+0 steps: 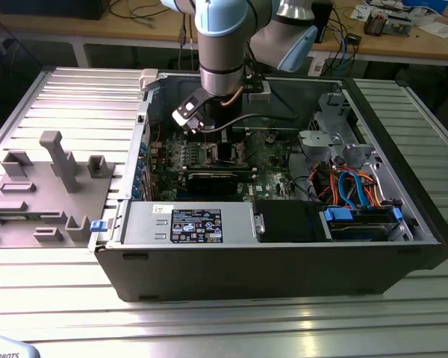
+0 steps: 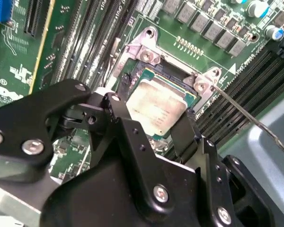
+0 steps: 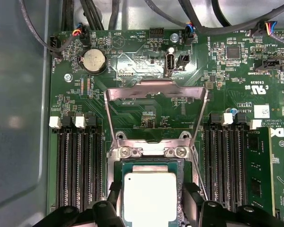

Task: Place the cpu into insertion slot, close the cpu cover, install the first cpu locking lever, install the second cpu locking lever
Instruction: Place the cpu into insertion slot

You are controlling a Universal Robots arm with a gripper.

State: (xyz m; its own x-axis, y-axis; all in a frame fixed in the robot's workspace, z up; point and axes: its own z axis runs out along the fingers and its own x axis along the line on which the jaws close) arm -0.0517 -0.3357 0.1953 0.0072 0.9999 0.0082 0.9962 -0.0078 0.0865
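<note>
The cpu (image 3: pixel 150 196) (image 2: pixel 157 108), a flat square chip with a silvery top, lies level in the insertion slot (image 3: pixel 117 176) (image 2: pixel 169 72) on the green board. My gripper (image 3: pixel 151 195) (image 2: pixel 151 118) (image 1: pixel 222 139) reaches down into the open computer case. Its black fingers (image 3: pixel 112 193) hover above two opposite edges of the chip, open. The cpu cover (image 3: pixel 156 91), a silver frame with a square window, stands flipped open behind the slot. A thin metal locking lever (image 2: pixel 248 118) sticks out free beside the slot.
Long black memory slots (image 3: pixel 78 165) (image 3: pixel 225 161) flank the socket closely. A coin battery (image 3: pixel 93 60) and cable plugs lie beyond the cover. The case holds a power supply (image 1: pixel 201 224) and a drive bay with blue cables (image 1: pixel 358 195). Grey fixtures (image 1: pixel 56 156) stand at the exterior view's left.
</note>
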